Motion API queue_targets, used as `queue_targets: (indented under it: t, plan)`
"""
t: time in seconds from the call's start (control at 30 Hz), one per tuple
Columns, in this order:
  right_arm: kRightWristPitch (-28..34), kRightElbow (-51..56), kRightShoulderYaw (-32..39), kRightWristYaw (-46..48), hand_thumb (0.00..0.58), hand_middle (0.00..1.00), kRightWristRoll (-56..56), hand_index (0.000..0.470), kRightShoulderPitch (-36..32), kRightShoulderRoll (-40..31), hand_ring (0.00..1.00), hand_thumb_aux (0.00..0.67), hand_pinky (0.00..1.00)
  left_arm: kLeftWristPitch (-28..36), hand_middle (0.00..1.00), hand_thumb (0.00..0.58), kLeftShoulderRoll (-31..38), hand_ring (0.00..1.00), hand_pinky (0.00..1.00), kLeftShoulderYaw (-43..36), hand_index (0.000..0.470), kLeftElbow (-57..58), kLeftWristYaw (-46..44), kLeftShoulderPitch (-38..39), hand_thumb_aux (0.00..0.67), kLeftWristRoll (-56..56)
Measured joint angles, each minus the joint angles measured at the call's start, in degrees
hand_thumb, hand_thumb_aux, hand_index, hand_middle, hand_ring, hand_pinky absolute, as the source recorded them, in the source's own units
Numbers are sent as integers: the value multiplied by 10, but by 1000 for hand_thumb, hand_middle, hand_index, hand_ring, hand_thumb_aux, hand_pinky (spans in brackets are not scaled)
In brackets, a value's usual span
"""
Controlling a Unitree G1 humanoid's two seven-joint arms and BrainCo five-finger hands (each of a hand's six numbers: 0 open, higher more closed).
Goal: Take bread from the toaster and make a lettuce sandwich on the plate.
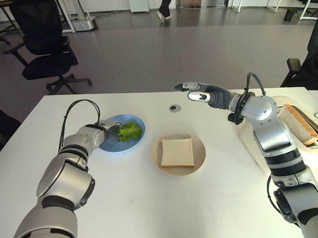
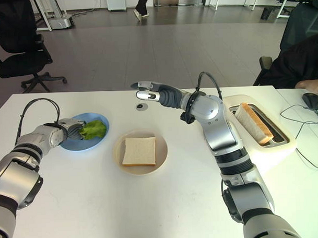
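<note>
One bread slice [image 1: 177,153] flat on plate [image 1: 155,155]; second slice [image 1: 299,124] upright in toaster [image 2: 285,143], right of plate. Lettuce [image 1: 130,130] in blue dish [image 1: 110,146], left of plate, pinched at its edge by left hand [image 1: 99,135] fingers. Right hand [image 1: 208,95] beyond plate, fingers stretched, empty. Treat lettuce as light, limp, tear-prone: hold near rib, lift gently.

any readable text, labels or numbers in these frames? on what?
None can be read.
No print shows on the toaster, the slice in the toaster, the beige plate, the bread slice on it or the blue plate.
Round fitting in the table: too small to tell any marking.
</note>
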Motion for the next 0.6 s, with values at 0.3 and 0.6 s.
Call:
queue_targets:
  t: [0.3, 0.6]
  plan:
    - [-14, 23, 3, -2, 0, 0, 0, 0, -1, 0, 0, 0, 0, -35, 0, 580, 44, 0, 0, 29, 470, -154, -74, -16, 670, -39]
    - [-16, 24, 3, -8, 0, 0, 0, 0, -1, 0, 0, 0, 0, 3, 0, 580, -2, 0, 0, 68, 470, -385, -180, 39, 670, -112]
